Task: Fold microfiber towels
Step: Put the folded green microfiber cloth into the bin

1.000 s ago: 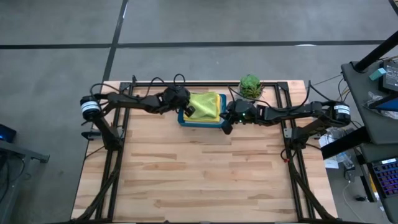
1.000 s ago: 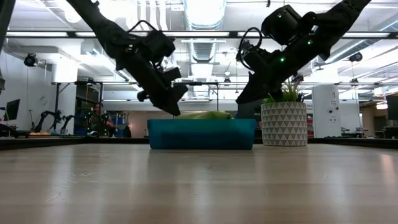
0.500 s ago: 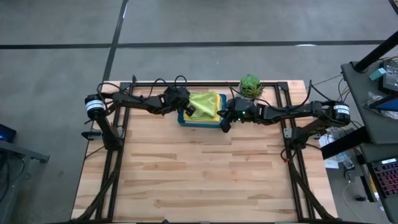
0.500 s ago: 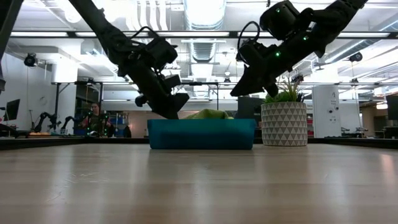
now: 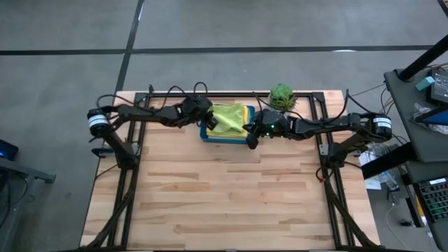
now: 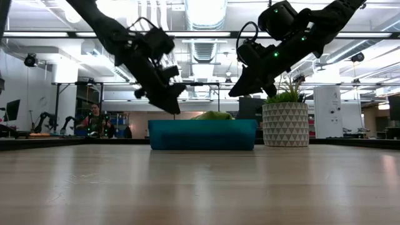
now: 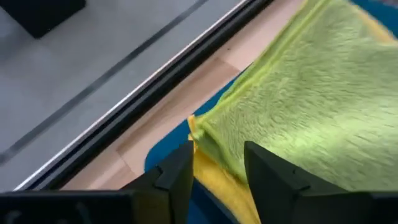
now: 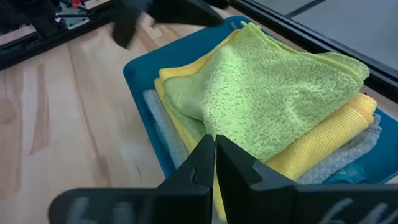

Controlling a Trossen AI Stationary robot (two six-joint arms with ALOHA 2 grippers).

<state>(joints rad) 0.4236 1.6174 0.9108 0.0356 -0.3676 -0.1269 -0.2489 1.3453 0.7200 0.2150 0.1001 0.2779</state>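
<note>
Since a second ago the left gripper (image 5: 208, 119) has stayed at the tray's (image 5: 223, 138) left edge and parted its fingers (image 7: 180, 177), empty, straddling the corner of the lime towel (image 8: 261, 93). Towels lie stacked and folded in the tray between both arms, lime on top, yellow (image 8: 323, 140) under it, grey (image 8: 364, 146) lower; stack looks soft, slightly rumpled. Right gripper (image 5: 249, 136) hovers at the tray's right edge, just as near, fingers pressed together and empty.
</note>
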